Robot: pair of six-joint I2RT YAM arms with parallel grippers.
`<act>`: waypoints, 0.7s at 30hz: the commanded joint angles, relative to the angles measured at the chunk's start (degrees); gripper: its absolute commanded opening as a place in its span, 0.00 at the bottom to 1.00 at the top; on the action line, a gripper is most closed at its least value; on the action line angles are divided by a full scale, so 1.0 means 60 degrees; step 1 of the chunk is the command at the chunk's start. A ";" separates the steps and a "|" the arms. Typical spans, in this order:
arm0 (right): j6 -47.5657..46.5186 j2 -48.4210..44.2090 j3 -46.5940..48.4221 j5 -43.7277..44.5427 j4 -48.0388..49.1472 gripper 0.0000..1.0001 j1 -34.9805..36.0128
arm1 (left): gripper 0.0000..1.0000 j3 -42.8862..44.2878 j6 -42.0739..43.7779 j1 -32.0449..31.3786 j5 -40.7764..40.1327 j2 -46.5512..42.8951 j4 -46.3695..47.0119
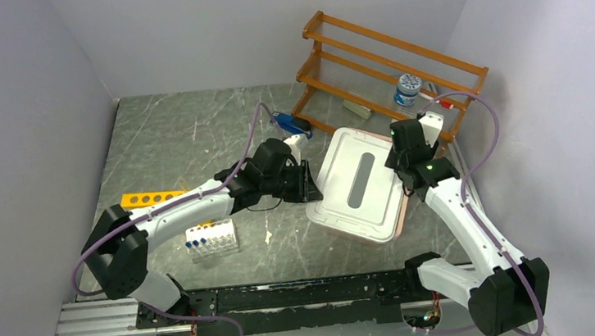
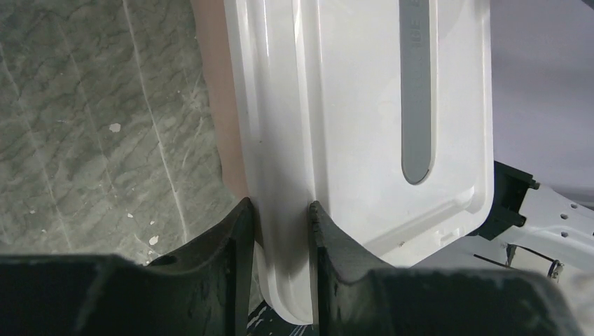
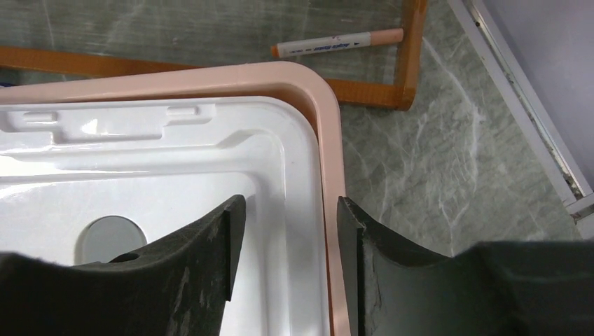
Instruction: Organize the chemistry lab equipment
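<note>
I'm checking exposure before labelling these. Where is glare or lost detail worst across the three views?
Right wrist: the white lid blows out toward the left edge. Left wrist: bright streaks run along the lid, and the left gripper, up close, is dark with little detail. Top external: even light, soft shadows, no obvious blur.

Left jaws clamped, right jaws parted

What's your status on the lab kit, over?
Left gripper jaws clamped on white lid. Right gripper jaws open astride pink box rim. Blue-capped tubes untouched; lid blocks box.
</note>
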 commanded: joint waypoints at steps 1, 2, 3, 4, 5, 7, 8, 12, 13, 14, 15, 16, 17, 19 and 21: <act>-0.0018 -0.0334 0.0475 0.0067 -0.0267 0.55 -0.0072 | 0.20 -0.0237 0.0453 -0.0105 -0.0456 0.0526 -0.0493; -0.0043 -0.0336 0.0522 0.0076 -0.0278 0.54 -0.0067 | 0.19 -0.0203 0.0462 -0.0090 -0.0469 0.0585 -0.0505; -0.0038 -0.0318 0.0546 0.0099 -0.0303 0.54 -0.0068 | 0.17 -0.0170 0.0465 -0.0092 -0.0499 0.0640 -0.0543; -0.0035 -0.0303 0.0551 0.0124 -0.0314 0.54 -0.0066 | 0.16 -0.0144 0.0485 -0.0103 -0.0536 0.0690 -0.0597; -0.0024 -0.0288 0.0530 0.0147 -0.0322 0.54 -0.0073 | 0.14 -0.0138 0.0504 -0.0095 -0.0590 0.0728 -0.0654; -0.0017 -0.0311 0.0449 0.0133 -0.0278 0.54 -0.0060 | 0.14 -0.0151 0.0513 -0.0105 -0.0736 0.0724 -0.0727; -0.0020 -0.0335 0.0429 0.0136 -0.0257 0.54 -0.0061 | 0.14 -0.0176 0.0533 -0.0090 -0.0754 0.0703 -0.0728; 0.0090 -0.0263 0.0383 0.0388 -0.0357 0.52 -0.0062 | 0.15 -0.0126 0.0517 -0.0101 -0.0465 0.0755 -0.0593; 0.0084 -0.0212 0.0364 0.0453 -0.0348 0.50 -0.0071 | 0.16 -0.0123 0.0510 -0.0104 -0.0321 0.0751 -0.0497; 0.0103 -0.0125 0.0354 0.0540 -0.0370 0.49 -0.0071 | 0.16 -0.0103 0.0498 -0.0104 -0.0175 0.0750 -0.0416; 0.0081 -0.0041 0.0336 0.0610 -0.0355 0.46 -0.0072 | 0.17 -0.0063 0.0495 -0.0106 -0.0091 0.0754 -0.0374; 0.0090 0.0050 0.0336 0.0710 -0.0359 0.42 -0.0074 | 0.17 -0.0013 0.0515 -0.0105 -0.0036 0.0771 -0.0375; 0.0109 0.0170 0.0325 0.0818 -0.0364 0.38 -0.0061 | 0.18 0.0057 0.0554 -0.0095 -0.0010 0.0809 -0.0406; 0.0109 0.0286 0.0255 0.0979 -0.0309 0.33 -0.0068 | 0.19 0.0219 0.0654 -0.0106 0.0096 0.0896 -0.0498; 0.0148 0.0362 0.0181 0.1125 -0.0297 0.30 -0.0068 | 0.21 0.0335 0.0718 -0.0103 0.0178 0.0966 -0.0575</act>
